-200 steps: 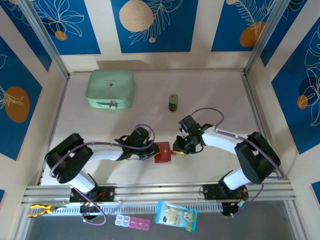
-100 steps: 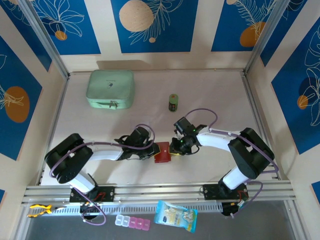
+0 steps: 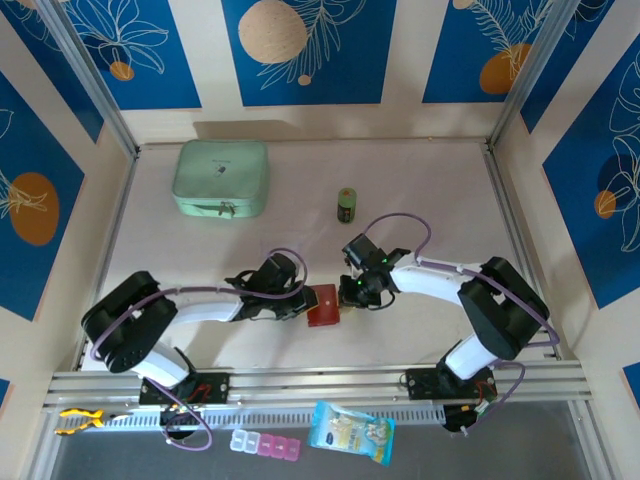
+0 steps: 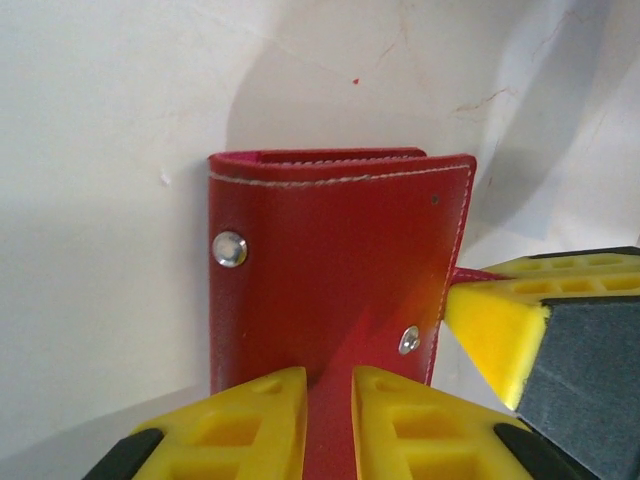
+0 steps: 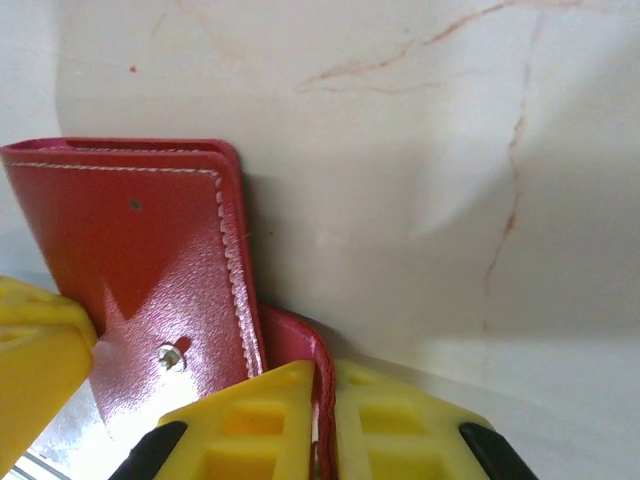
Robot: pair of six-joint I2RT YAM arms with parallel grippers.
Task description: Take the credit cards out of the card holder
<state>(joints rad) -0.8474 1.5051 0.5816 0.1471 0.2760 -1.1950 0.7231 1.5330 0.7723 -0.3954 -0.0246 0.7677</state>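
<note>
One dark-red card holder (image 4: 330, 270), on the counter (image 4: 100, 120): my left jaws are part open over it, my right jaws, just alongside, pinch its snap tab (image 5: 298, 340).

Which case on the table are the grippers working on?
The small red card holder, between the left gripper and right gripper; the larger mint-green case lies apart at the back left.

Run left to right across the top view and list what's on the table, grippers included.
mint-green zip case → left gripper → card holder → right gripper. The small green can is left out: it shares the right gripper's span.
</note>
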